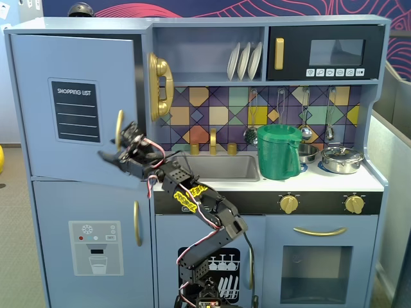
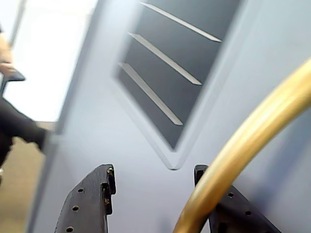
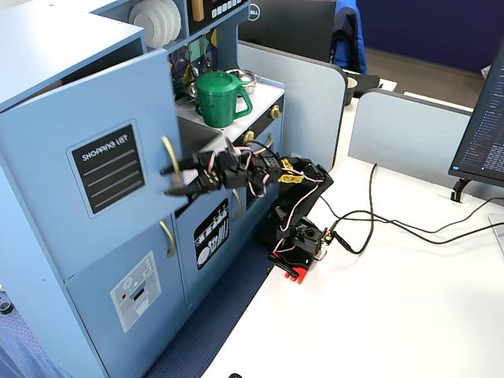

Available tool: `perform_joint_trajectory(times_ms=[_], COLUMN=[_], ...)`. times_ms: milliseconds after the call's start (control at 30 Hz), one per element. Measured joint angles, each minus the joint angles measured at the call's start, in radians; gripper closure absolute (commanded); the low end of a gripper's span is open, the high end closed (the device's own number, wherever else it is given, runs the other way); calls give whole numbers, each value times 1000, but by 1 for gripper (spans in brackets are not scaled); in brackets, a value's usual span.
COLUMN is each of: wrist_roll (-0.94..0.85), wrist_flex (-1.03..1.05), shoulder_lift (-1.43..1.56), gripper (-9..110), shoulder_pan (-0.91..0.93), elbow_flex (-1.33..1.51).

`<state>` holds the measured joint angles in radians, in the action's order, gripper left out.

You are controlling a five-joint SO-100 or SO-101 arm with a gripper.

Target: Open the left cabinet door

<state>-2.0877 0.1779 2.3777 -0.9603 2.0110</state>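
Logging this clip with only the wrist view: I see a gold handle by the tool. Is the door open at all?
Observer: Yes. In both fixed views the door stands ajar, its handle side swung away from the cabinet.
Operator: Is the tool clamped on the handle?
Observer: No. The tool is open, its fingers spread by the handle.
Operator: Is any other door open?
Observer: None that I can see. The dispenser door just below is shut.
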Motion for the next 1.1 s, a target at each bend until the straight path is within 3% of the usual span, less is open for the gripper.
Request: perform_joint_trajectory(times_ms=[433,867,1100], wrist_roll=[-15,100,227], wrist_flex=[14,219,356], shoulder_lift=[235,534,522], gripper=[89,91,92], shoulder_pan=[-15,187,364], elbow_flex=[158,202,202])
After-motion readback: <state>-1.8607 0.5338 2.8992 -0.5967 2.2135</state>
